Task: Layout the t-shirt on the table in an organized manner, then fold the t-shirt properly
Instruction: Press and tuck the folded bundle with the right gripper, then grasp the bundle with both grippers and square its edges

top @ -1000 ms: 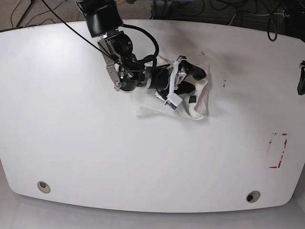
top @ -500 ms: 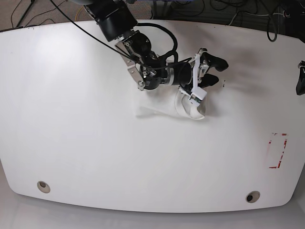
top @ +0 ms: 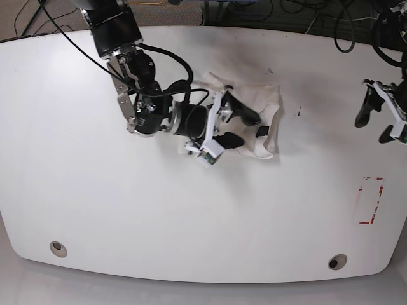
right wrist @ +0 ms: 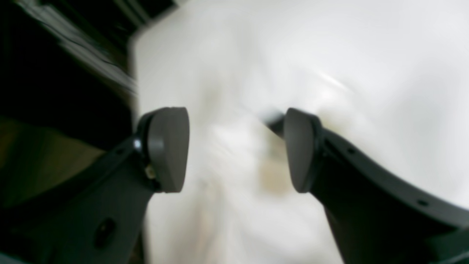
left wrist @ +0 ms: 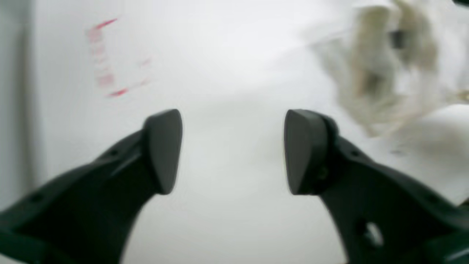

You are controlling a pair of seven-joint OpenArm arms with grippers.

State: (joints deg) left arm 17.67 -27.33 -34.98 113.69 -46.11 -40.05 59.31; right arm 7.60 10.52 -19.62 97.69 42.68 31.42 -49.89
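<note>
Beyond the far edge of the surface, black cables lie tangled on a dark floor. More cables trail past the far left corner, over a brownish patch of floor. A thin yellow cord shows at the top, near the middle of the far edge.

I can read no text anywhere; the red-and-white tape mark on my white table carries no lettering.
</note>
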